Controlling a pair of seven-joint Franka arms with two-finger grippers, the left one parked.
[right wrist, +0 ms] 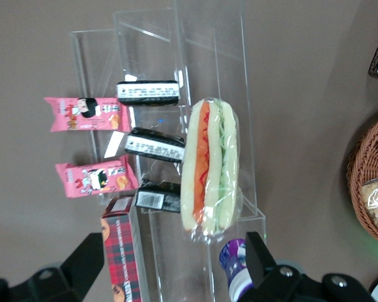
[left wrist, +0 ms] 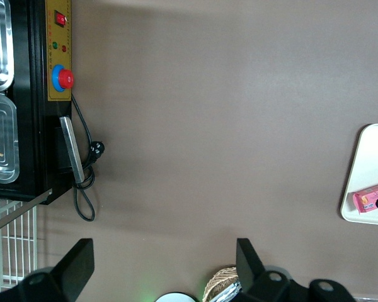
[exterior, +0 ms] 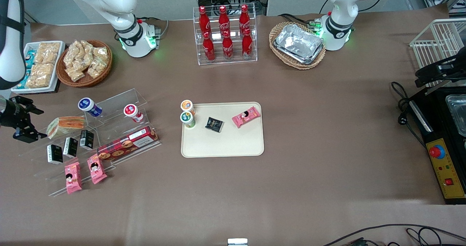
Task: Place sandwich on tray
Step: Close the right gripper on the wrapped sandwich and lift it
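Note:
The sandwich is a clear-wrapped wedge with pale bread and red, orange and green filling. It lies on the top step of a clear acrylic stand toward the working arm's end of the table. In the right wrist view the sandwich lies lengthwise on the stand. My gripper hovers beside the sandwich, open and empty, its fingers spread wide. The cream-beige tray lies mid-table and holds two small cups, a black packet and a pink snack packet.
The stand also holds black packets, pink snack packets, a red plaid box and two cups. A wicker basket of snacks and a white snack tray stand farther back. A cola bottle rack and foil trays are at the back.

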